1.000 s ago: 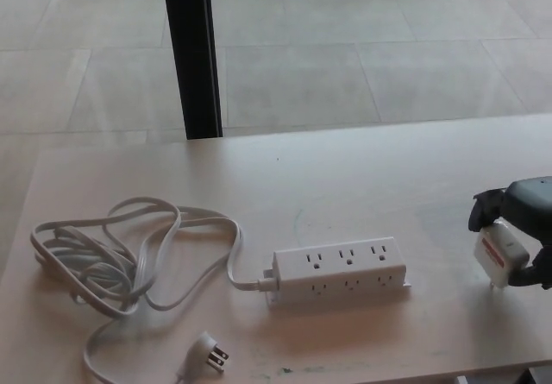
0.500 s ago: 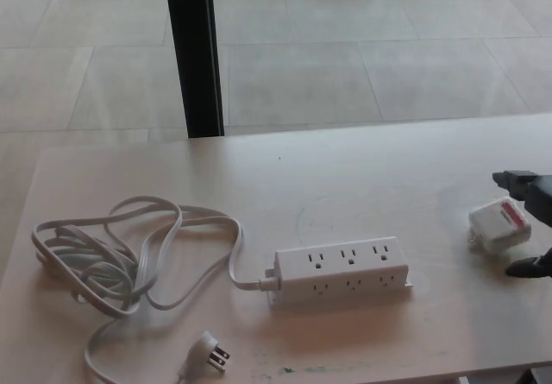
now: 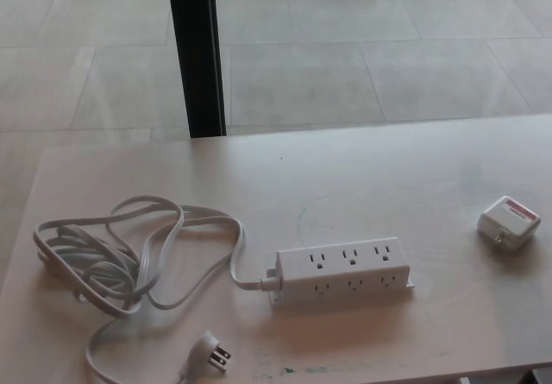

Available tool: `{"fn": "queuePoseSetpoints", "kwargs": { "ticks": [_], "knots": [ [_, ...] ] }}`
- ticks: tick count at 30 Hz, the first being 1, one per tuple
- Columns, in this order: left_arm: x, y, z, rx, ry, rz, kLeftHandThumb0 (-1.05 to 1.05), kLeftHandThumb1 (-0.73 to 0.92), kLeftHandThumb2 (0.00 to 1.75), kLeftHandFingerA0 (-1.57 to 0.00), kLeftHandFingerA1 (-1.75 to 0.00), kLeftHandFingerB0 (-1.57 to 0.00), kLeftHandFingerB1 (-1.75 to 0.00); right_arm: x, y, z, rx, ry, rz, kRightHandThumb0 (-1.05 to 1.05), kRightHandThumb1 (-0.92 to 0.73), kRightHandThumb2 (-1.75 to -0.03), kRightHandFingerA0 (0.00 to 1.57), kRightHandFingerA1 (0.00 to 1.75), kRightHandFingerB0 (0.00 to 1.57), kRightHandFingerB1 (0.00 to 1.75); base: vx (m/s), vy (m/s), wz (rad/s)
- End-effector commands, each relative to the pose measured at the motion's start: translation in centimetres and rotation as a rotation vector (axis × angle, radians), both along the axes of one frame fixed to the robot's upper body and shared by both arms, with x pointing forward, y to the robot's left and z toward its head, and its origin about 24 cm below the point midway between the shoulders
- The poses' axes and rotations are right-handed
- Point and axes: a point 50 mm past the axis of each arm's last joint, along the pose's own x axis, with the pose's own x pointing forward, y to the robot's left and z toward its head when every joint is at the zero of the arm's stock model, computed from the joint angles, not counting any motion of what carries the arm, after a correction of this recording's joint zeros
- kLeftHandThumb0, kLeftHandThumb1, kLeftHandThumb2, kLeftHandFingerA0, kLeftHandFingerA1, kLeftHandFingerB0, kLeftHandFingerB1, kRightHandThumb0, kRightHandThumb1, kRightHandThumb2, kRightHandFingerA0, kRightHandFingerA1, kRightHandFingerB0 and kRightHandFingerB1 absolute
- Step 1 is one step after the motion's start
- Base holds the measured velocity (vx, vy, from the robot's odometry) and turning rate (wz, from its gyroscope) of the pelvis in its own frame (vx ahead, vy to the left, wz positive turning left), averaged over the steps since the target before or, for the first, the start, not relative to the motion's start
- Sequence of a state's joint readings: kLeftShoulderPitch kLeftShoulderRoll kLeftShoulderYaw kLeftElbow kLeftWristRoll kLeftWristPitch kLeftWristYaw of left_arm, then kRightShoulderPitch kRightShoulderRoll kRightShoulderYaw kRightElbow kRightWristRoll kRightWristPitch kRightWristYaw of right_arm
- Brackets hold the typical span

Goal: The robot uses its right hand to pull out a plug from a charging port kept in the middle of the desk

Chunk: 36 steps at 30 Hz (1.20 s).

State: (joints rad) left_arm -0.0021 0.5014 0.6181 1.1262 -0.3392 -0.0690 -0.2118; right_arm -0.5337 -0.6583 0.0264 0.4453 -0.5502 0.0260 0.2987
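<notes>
Neither robot hand is in frame, state undeterminable; white plug adapter lies at right edge, well apart from 6-outlet power strip at centre.

Pale wooden desk: a white six-outlet power strip is laid near the middle, all outlets unoccupied. Its white cord is coiled at left, ending in a pronged plug near the front edge. A white plug adapter with a red label is set well apart at right.
</notes>
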Motion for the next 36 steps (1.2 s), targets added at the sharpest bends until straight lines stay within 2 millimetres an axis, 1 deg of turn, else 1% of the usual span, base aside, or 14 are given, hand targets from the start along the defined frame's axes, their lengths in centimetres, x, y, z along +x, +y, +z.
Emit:
{"fn": "queuePoseSetpoints", "kwargs": {
  "ticks": [1,4,5,12,16,17,20,22,23,29,30,31,32,36],
  "knots": [
    [-0.1,0.6,0.6,0.011,-0.022,0.016,-1.05,0.89,0.72,-0.94,-0.64,-0.75,-0.57,-7.3,-10.0,1.8,0.328,-0.23,-0.322,-0.82,-0.61,-0.59,1.05,1.14,0.1,0.4,0.0,0.0,0.0],
    [-0.1,0.6,0.6,0.009,-0.022,0.016,-1.05,0.88,0.71,-0.94,-0.64,-0.76,-0.58,-11.0,-13.6,1.1,0.375,-0.3,-0.479,-0.96,-0.53,-0.96,0.98,1.14,0.04,0.66,0.0,0.0,0.0],
    [-0.1,0.6,0.6,0.013,-0.02,0.014,-1.05,0.89,0.74,-0.94,-0.63,-0.75,-0.57,-12.6,-14.8,0.6,0.426,-0.334,-0.574,-1.04,-0.68,-0.58,0.99,1.1,0.0,0.97,0.0,0.0,0.0],
    [-0.3,0.8,0.7,0.015,-0.017,0.02,-1.05,0.86,0.72,-0.92,-0.65,-0.77,-0.58,-21.1,-18.7,-5.5,0.596,-0.528,-1.035,-1.01,-0.52,-0.95,1.38,1.22,0.14,0.9,0.0,0.0,0.0],
    [-0.3,0.8,0.8,0.019,-0.014,0.018,-1.05,0.87,0.72,-0.91,-0.64,-0.75,-0.57,-22.5,-18.7,-7.5,0.727,-0.585,-1.15,-0.96,-0.73,-0.57,1.22,1.23,0.0,1.13,0.0,0.0,0.0],
    [-0.4,0.8,0.8,0.023,-0.01,0.014,-1.05,0.86,0.71,-0.91,-0.64,-0.75,-0.57,-22.9,-18.4,-8.5,0.792,-0.612,-1.189,-0.83,-0.49,-1.04,0.63,1.12,0.06,0.76,0.0,0.0,0.0],
    [-0.4,0.8,0.8,0.028,-0.012,0.016,-1.05,0.86,0.7,-0.91,-0.65,-0.77,-0.58,-23.4,-17.7,-10.6,0.904,-0.605,-1.266,-0.97,-0.73,-0.58,0.93,1.25,0.0,1.11,0.0,0.0,0.0],
    [-0.6,0.9,0.7,0.032,0.0,0.016,-1.05,0.86,0.71,-0.93,-0.64,-0.77,-0.58,-23.2,-17.1,-11.6,0.991,-0.625,-1.305,-0.83,-0.48,-1.05,1.05,1.15,0.0,0.72,0.0,0.0,0.0],
    [-0.6,0.9,0.8,0.037,0.006,0.012,-1.05,0.87,0.7,-0.91,-0.65,-0.76,-0.58,-22.8,-16.4,-12.4,1.067,-0.618,-1.279,-0.92,-0.74,-0.55,1.08,1.16,0.0,1.16,0.0,0.0,0.0],
    [-0.7,1.1,0.9,0.043,0.035,0.018,-1.05,0.88,0.7,-0.84,-0.7,-0.72,-0.62,-21.7,-14.6,-13.8,1.074,-0.572,-1.258,-0.87,-0.5,-1.07,1.15,1.19,0.03,0.75,0.0,0.0,0.0],
    [-0.8,1.1,0.9,0.045,0.041,0.018,-1.05,0.89,0.7,-0.83,-0.71,-0.7,-0.63,-21.6,-14.4,-14.0,1.079,-0.563,-1.269,-0.92,-0.72,-0.55,0.95,1.24,0.0,1.19,0.0,0.0,0.0],
    [-0.9,1.2,0.9,0.048,0.049,0.02,-1.05,0.89,0.7,-0.81,-0.71,-0.7,-0.63,-21.6,-14.1,-14.2,1.084,-0.561,-1.273,-0.94,-0.49,-0.92,1.16,1.21,0.25,0.93,0.0,0.0,0.0],
    [-0.9,1.2,0.9,0.049,0.055,0.019,-1.05,0.89,0.7,-0.79,-0.72,-0.68,-0.63,-21.6,-14.0,-14.4,1.082,-0.552,-1.272,-0.93,-0.69,-0.57,1.15,1.23,0.0,1.32,0.0,0.0,0.0],
    [-0.9,1.1,0.7,0.052,0.08,0.015,-1.05,0.89,0.7,-0.84,-0.67,-0.71,-0.59,-22.0,-13.7,-15.7,1.11,-0.506,-1.323,-0.92,-0.48,-0.94,1.18,1.2,0.25,0.88,0.0,0.0,0.0]
  ]
}}
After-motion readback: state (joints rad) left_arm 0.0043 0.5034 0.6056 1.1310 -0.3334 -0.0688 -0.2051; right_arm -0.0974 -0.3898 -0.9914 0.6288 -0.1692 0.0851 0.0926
